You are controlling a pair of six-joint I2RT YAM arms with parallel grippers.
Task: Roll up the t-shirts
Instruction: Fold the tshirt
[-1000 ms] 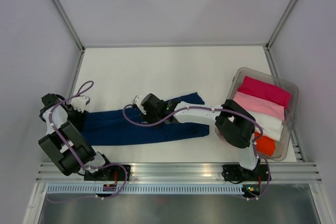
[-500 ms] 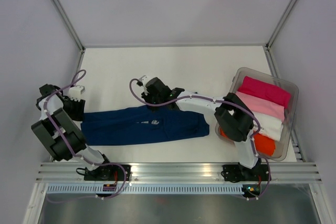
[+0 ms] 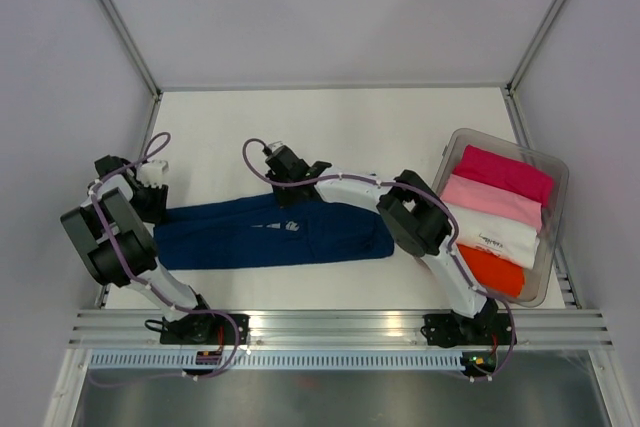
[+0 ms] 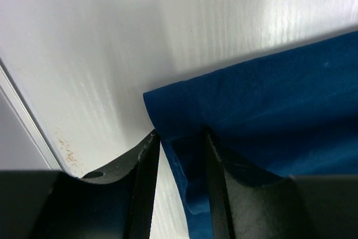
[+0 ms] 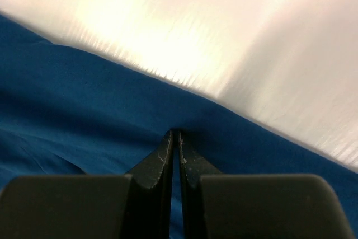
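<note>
A navy-blue t-shirt [image 3: 250,239] lies as a long folded strip across the table, its white chest print facing up. My left gripper [image 3: 153,209] sits at the strip's left end. In the left wrist view the left gripper [image 4: 179,141] is open, its jaws straddling the corner hem of the t-shirt [image 4: 268,99], with bare table showing between them. My right gripper [image 3: 291,191] is at the middle of the far edge. In the right wrist view the right gripper [image 5: 175,134] is shut, pinching a fold of the t-shirt [image 5: 84,93].
A clear plastic bin [image 3: 556,164] stands at the right with folded tees in it: magenta [image 3: 505,173], pale pink [image 3: 493,201], white [image 3: 497,234] and orange-red [image 3: 490,267]. Metal frame rails run along the table's left side [image 3: 148,137] and near edge [image 3: 340,325].
My right gripper slid left and up to the shirt's far edge and shut on the fabric. The shirt's right part still lies on the table. My left gripper narrowed around the left corner.
</note>
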